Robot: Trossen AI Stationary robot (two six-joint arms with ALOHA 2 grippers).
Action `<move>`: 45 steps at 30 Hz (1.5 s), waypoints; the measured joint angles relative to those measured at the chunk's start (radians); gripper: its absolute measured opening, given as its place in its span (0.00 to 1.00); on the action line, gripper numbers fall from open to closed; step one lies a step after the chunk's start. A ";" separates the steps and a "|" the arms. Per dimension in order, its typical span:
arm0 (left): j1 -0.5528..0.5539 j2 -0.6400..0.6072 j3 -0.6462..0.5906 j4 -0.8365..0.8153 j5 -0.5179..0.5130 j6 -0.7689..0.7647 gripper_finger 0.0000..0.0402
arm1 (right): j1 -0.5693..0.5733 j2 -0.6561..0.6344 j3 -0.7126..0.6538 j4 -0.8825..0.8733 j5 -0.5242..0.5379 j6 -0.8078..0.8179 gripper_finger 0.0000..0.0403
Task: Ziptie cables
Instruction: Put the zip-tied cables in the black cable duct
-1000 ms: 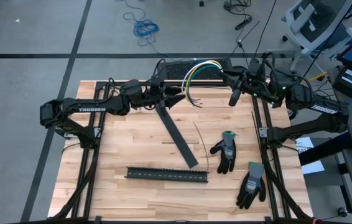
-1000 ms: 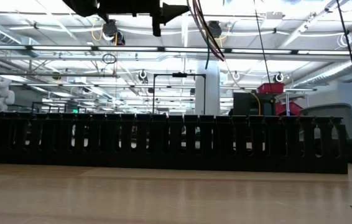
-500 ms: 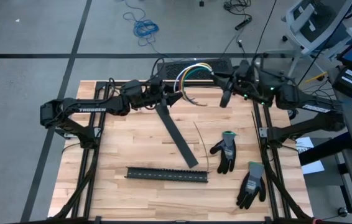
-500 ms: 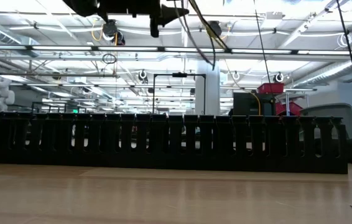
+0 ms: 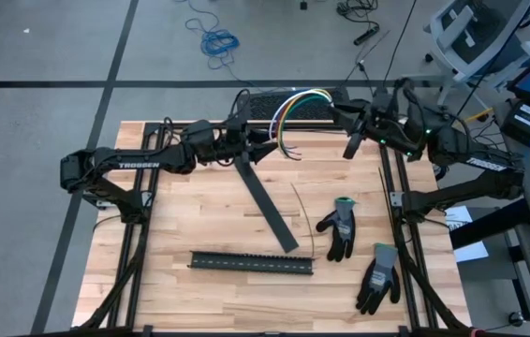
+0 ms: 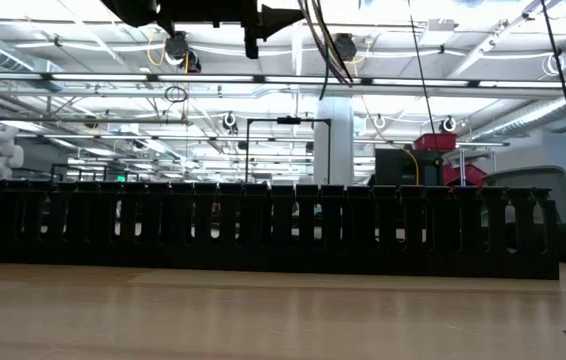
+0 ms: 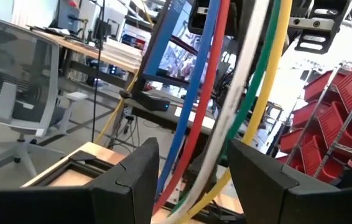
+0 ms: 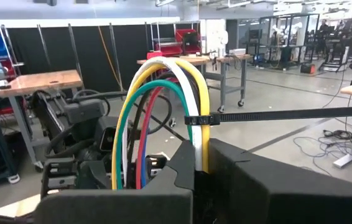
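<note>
Pale wooden planks form the table [image 5: 199,225], its far edge spanned by both arms. At left, the left gripper [image 5: 270,144] is at one end of the bundle of yellow, white, green, red and blue cables [image 5: 293,101], fingers spread around it. The cables arch over, their long axis running left to right across the far edge. At right, the right gripper [image 5: 351,142] is clamped on their other end, beside a black zip tie [image 8: 275,114] looped round them.

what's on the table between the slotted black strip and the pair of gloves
In the high view, the lower end of a flat black bar and a thin dark strand lie between the slotted strip and the gloves.
</note>
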 joint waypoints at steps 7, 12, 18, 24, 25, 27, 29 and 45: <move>0.000 0.000 0.000 0.007 0.099 -0.046 0.46 | 0.000 -0.005 0.000 -0.068 0.000 -0.005 0.00; 0.000 0.000 0.000 0.030 0.121 -0.070 0.46 | 0.000 -0.004 0.000 -0.064 0.000 -0.005 0.00; 0.001 0.000 0.000 0.059 0.118 -0.071 0.46 | 0.000 -0.004 0.000 -0.070 0.000 -0.012 0.00; 0.001 -0.001 0.000 0.059 0.090 -0.049 0.46 | 0.000 0.015 0.000 -0.055 0.000 0.003 0.00; 0.001 -0.001 0.000 0.059 0.083 -0.050 0.46 | 0.000 0.023 0.000 -0.049 0.000 0.004 0.00; 0.001 -0.001 0.000 0.059 0.068 -0.050 0.46 | 0.000 0.040 0.000 -0.031 0.000 0.003 0.00; 0.001 -0.001 0.000 0.058 0.056 -0.050 0.46 | 0.000 0.059 0.000 -0.022 0.000 0.003 0.00; 0.001 -0.001 0.000 0.041 -0.003 0.086 0.46 | 0.000 0.073 0.000 0.140 0.001 -0.005 0.00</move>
